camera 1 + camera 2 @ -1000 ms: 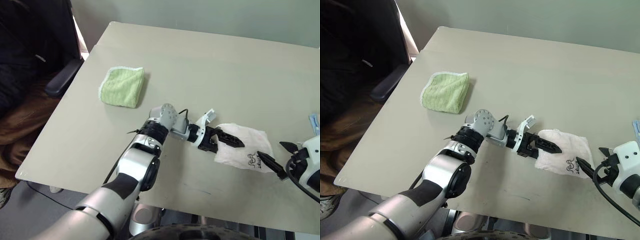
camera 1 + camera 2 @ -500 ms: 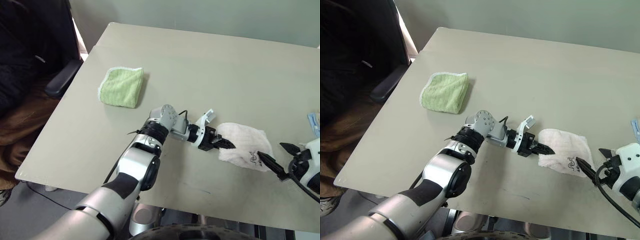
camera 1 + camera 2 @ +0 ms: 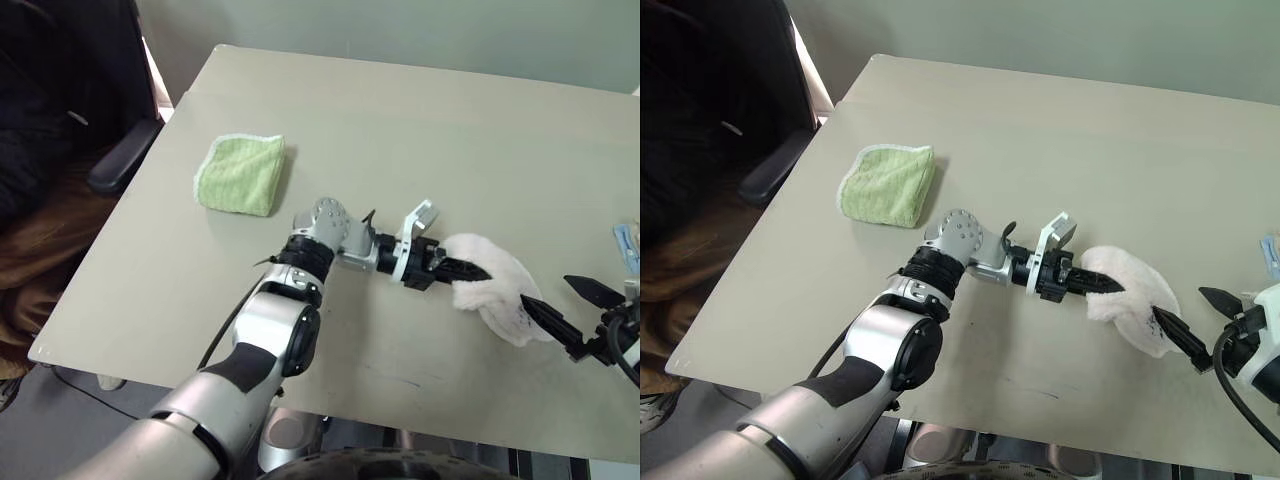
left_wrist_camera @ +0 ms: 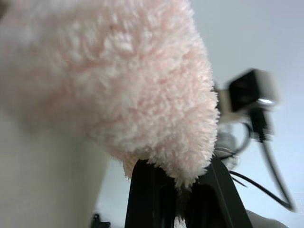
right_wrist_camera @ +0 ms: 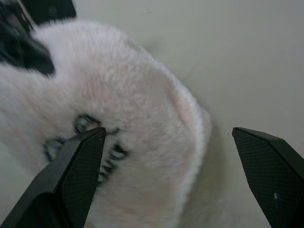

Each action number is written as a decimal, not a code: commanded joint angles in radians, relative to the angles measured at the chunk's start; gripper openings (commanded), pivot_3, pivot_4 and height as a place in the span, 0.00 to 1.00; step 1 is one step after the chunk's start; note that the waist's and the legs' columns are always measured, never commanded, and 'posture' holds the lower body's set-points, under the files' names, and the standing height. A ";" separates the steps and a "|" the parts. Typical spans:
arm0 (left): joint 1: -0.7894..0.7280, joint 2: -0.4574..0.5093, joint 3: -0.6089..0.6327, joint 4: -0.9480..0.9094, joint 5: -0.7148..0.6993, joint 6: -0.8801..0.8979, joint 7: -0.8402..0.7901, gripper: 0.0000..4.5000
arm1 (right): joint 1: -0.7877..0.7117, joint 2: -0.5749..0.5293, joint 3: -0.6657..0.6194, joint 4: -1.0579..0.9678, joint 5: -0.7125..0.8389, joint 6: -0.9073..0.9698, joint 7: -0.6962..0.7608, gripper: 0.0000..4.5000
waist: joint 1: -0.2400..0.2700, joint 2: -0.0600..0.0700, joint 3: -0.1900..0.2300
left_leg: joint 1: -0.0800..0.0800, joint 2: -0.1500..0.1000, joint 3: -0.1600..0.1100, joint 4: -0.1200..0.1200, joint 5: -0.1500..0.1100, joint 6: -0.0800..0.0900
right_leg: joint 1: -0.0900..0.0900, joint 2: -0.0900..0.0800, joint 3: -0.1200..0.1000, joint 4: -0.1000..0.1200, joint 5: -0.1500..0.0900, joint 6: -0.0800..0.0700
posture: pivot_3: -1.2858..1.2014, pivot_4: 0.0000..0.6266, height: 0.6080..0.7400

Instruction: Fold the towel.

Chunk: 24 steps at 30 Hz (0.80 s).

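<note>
Left pincer clenched on towel edge, right pincer spread, just beside towel

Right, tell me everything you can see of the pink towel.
The towel is pale pink, fluffy terry cloth, bunched into a rounded, drooping lump rather than lying flat. A dark printed mark shows on the side facing the right claw. The left claw is shut on its upper edge and holds that edge up, while the lower part looks to rest on the table near the front right. The right claw stands open beside it, one finger at the printed mark; whether it touches is unclear.
</note>
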 commanded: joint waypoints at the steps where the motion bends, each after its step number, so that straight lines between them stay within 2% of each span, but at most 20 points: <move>1: -0.039 -0.033 0.084 -0.086 -0.056 0.038 0.017 0.01 | -0.029 -0.012 -0.035 -0.006 0.032 0.002 -0.018 1.00 | -0.005 0.000 0.000 | 0.000 0.000 0.000 0.000 0.000 0.001 | 0.000 0.000 0.000 0.000 0.001 0.002 | 0.52 0.24 0.91; 5: -0.059 0.024 0.202 -0.135 -0.065 0.052 0.095 0.01 | -0.074 -0.013 -0.072 0.018 0.077 0.001 -0.027 1.00 | -0.014 0.000 0.000 | 0.001 0.001 0.000 -0.001 0.006 0.010 | 0.000 0.000 -0.001 0.000 0.003 0.009 | 0.52 0.24 0.91; 11: -0.073 0.134 0.354 -0.191 -0.071 0.051 0.188 0.01 | -0.129 -0.035 -0.126 0.074 0.155 0.002 -0.016 1.00 | -0.030 0.002 -0.001 | 0.001 0.001 0.000 -0.001 0.006 0.010 | -0.001 0.001 -0.001 0.000 0.003 0.008 | 0.52 0.24 0.91; 15: -0.109 0.217 0.443 -0.204 -0.073 0.013 0.238 0.01 | -0.131 -0.046 -0.054 0.087 0.123 -0.006 -0.009 1.00 | -0.032 0.001 0.001 | 0.000 0.002 -0.002 -0.002 0.006 0.010 | -0.002 0.001 -0.003 0.000 0.008 -0.001 | 0.52 0.24 0.91; 24: -0.138 0.379 0.570 -0.290 -0.026 -0.278 0.453 0.01 | -0.203 -0.052 0.124 0.121 0.069 -0.027 -0.007 1.00 | -0.036 0.000 0.002 | 0.000 0.002 -0.001 -0.001 0.006 0.010 | -0.003 0.002 -0.005 -0.001 0.008 -0.003 | 0.52 0.24 0.91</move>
